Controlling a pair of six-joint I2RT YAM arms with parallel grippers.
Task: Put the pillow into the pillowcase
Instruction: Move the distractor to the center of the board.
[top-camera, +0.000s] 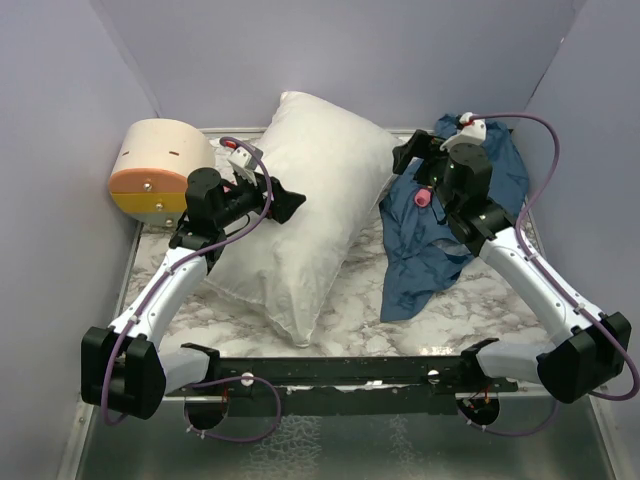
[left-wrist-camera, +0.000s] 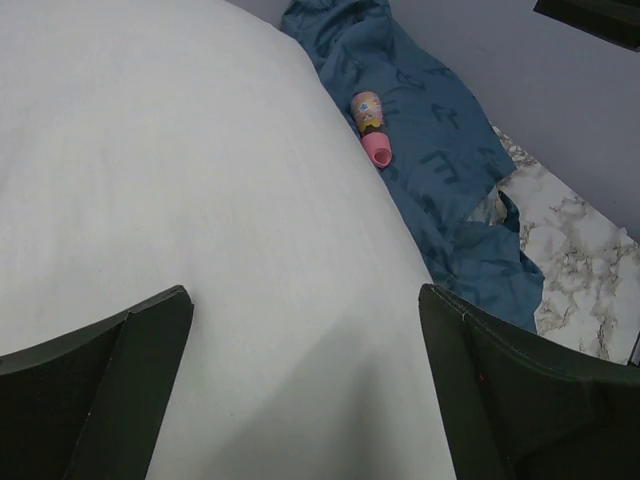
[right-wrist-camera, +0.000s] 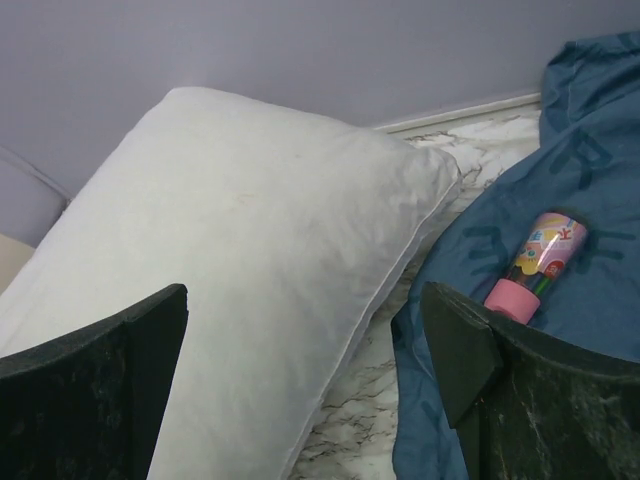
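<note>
The plump white pillow (top-camera: 305, 215) lies slantwise on the marble table, left of centre. The crumpled dark blue pillowcase (top-camera: 440, 240) lies to its right, its upper part under the right arm. My left gripper (top-camera: 287, 204) is open and empty, hovering over the pillow's left side; the pillow (left-wrist-camera: 200, 200) fills the left wrist view between the fingers (left-wrist-camera: 480, 380). My right gripper (top-camera: 403, 157) is open and empty, over the pillowcase's upper left edge next to the pillow's far right corner. The right wrist view shows the pillow (right-wrist-camera: 240, 260) and the pillowcase (right-wrist-camera: 590, 230).
A small pink-capped printed tube (top-camera: 423, 197) lies on the pillowcase; it also shows in the left wrist view (left-wrist-camera: 370, 125) and the right wrist view (right-wrist-camera: 535, 265). A round tan and orange container (top-camera: 155, 170) stands at the back left. Purple walls enclose the table.
</note>
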